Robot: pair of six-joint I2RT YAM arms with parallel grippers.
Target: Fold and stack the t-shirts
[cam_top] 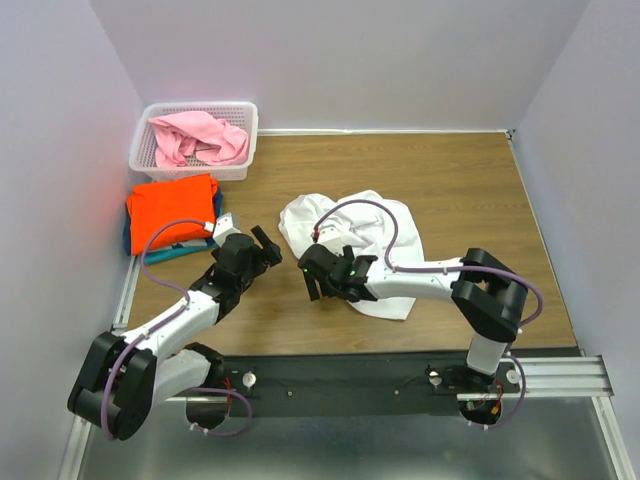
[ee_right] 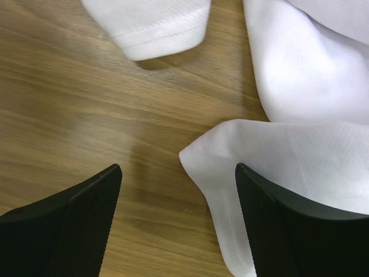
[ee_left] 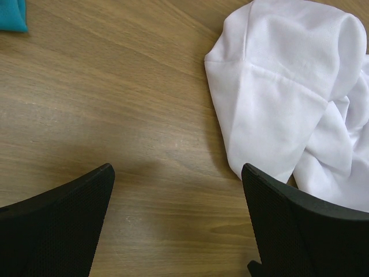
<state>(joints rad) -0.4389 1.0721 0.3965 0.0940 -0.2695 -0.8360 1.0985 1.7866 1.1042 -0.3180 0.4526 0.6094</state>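
A crumpled white t-shirt (cam_top: 365,228) lies mid-table. At the left edge a folded bright orange t-shirt (cam_top: 172,208) rests on a teal t-shirt (cam_top: 152,252). The pink t-shirt (cam_top: 200,138) is bunched in the basket. My left gripper (cam_top: 268,247) hovers open over bare wood just left of the white t-shirt (ee_left: 288,86), with nothing between its fingers (ee_left: 63,219). My right gripper (cam_top: 312,277) stands open at the shirt's near-left edge. A corner of the white t-shirt (ee_right: 230,161) lies between its jaws, against the right finger (ee_right: 300,231); a sleeve hem (ee_right: 155,26) shows farther off.
The white lattice basket (cam_top: 150,160) stands in the back left corner against the wall. Walls close in the table (cam_top: 460,180) on the left, back and right. A metal rail (cam_top: 400,375) with both arm bases runs along the near edge.
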